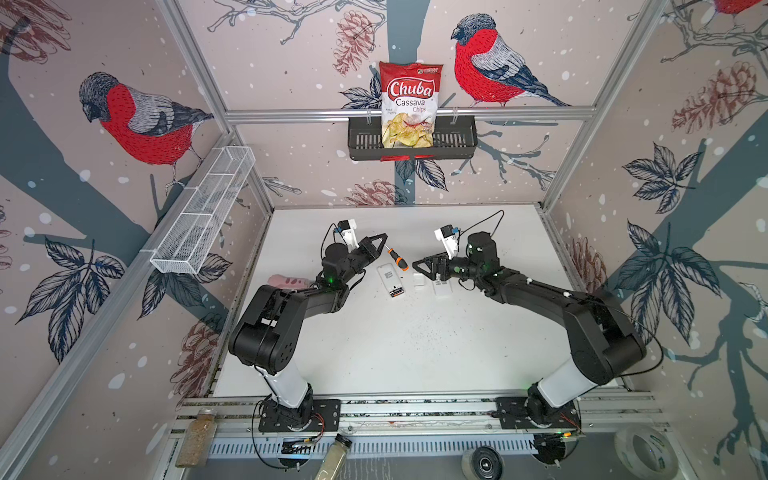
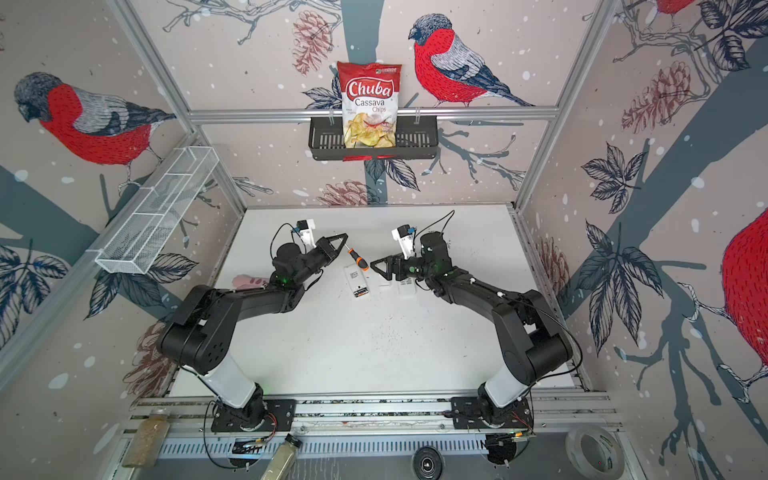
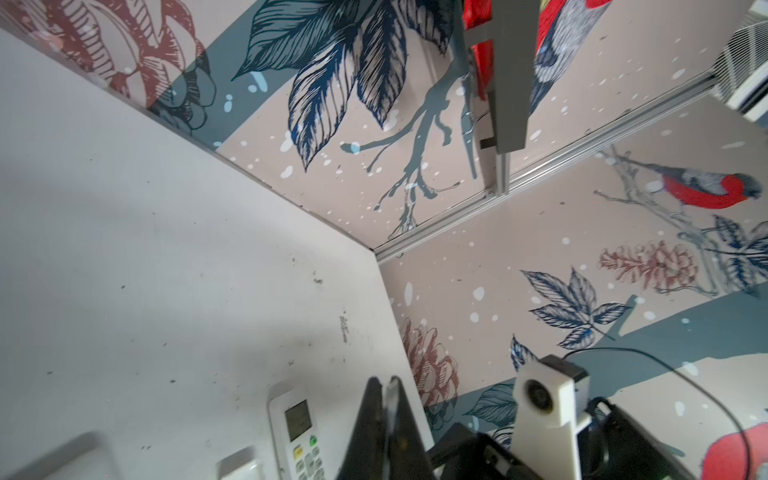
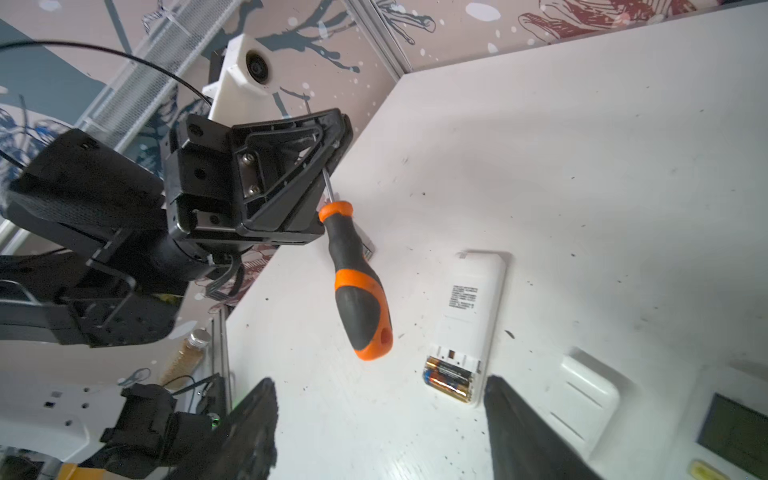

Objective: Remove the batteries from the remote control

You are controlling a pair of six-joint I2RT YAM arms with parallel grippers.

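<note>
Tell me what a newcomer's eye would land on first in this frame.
The orange-and-black screwdriver stands out, held by its metal shaft in the left pincer over the middle of the table. Right beside its handle lies a white remote, face down with the cover off and the batteries showing at the end nearer the arm bases. On the back wall, a red Chuba chips bag stands in a black basket.

Black jointed arms, white base links, white wrist cameras, black cables.

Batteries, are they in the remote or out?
In. The batteries sit side by side in the open compartment of the face-down white remote.
</note>
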